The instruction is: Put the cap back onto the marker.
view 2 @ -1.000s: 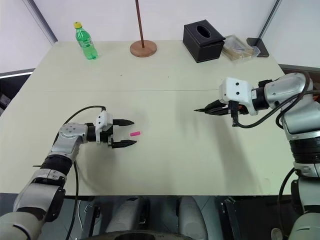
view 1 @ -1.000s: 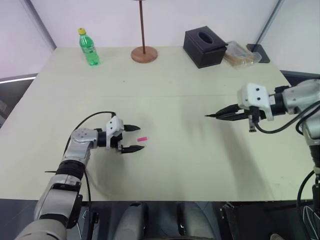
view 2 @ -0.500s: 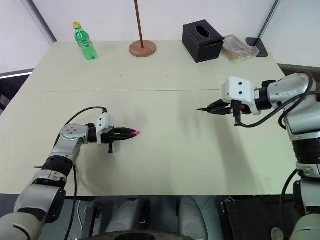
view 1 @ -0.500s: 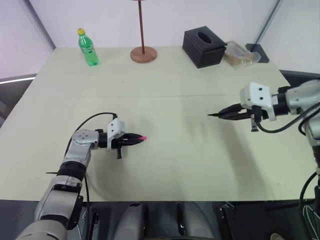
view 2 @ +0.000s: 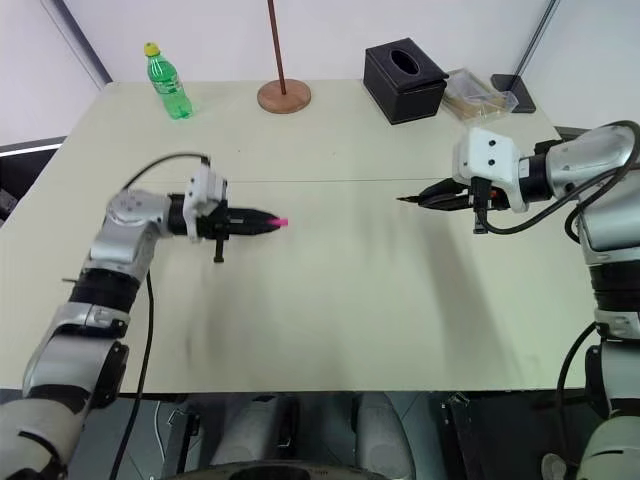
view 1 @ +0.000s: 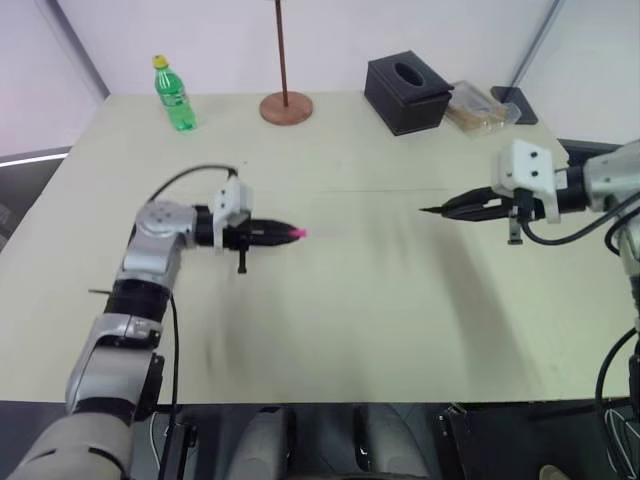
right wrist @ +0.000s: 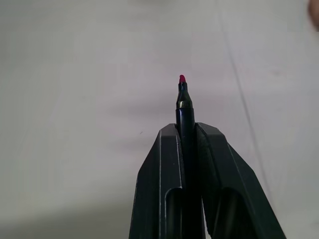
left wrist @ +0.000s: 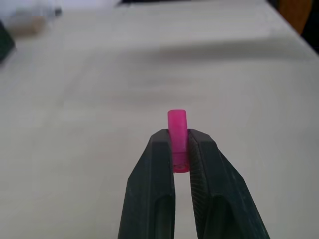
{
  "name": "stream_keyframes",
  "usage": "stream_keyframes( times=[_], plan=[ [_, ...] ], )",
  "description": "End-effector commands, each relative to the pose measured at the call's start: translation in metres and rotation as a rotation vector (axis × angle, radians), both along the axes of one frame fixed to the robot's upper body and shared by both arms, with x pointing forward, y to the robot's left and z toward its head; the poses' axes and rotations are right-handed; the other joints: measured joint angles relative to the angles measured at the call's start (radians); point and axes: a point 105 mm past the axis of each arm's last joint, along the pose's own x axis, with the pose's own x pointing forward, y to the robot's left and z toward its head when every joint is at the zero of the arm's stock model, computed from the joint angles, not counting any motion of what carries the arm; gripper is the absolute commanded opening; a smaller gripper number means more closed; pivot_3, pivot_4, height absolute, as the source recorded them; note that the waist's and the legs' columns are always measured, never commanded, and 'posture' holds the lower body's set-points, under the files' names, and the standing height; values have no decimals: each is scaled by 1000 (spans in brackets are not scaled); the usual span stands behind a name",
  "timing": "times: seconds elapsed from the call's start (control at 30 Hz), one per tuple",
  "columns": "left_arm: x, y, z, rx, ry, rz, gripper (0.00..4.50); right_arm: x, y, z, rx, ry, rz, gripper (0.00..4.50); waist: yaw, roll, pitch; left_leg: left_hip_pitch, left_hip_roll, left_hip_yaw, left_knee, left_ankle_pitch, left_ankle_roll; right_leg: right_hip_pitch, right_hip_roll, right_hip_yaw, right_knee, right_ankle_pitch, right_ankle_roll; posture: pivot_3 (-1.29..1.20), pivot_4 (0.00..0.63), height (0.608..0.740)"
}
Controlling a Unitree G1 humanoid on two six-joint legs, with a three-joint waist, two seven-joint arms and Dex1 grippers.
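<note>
The tiny bright pink cap (view 1: 298, 233) sticks out from the tips of my left gripper (view 1: 283, 233), which is shut on it and held above the table, pointing right. The left wrist view shows the cap (left wrist: 178, 139) pinched between both fingers. On the right side, my right gripper (view 1: 462, 208) is shut on the thin dark marker (view 1: 434, 210), whose pointed tip aims left toward the cap. In the right wrist view the marker (right wrist: 183, 107) rises from between the fingers, ending in a red tip. A wide gap of table separates cap and marker tip.
At the table's far edge stand a green bottle (view 1: 174, 94), a wooden stand with a round base (view 1: 286, 106), a black tissue box (view 1: 409, 93) and a clear packet (view 1: 479, 108). The cream table (view 1: 360, 310) lies under both arms.
My left gripper closed on the cap on the table, then lifted it upward. The right gripper with the marker rose only slightly.
</note>
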Motion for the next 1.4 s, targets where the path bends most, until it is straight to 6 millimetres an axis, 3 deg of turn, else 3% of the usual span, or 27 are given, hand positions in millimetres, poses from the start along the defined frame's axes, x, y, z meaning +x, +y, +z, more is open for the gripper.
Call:
stream_keyframes(
  times=[0.03,0.6,1.4],
  plan=[
    [0,-12,18,-40,-45,-32,22,2,11,6,28,-32,32,0,-1,0,0,0,0,0,0,0,0,0,0,0,0,0,0,0,150,740],
    [10,-60,7,-83,-66,-103,22,-4,52,5,80,-41,139,0,2,0,0,-1,0,0,0,0,0,0,0,0,0,0,0,0,150,740],
    [12,-74,23,-136,-101,-127,22,-3,61,0,89,-34,155,0,2,-1,0,-1,0,0,0,0,0,-1,0,0,0,0,0,0,150,740]
  ],
)
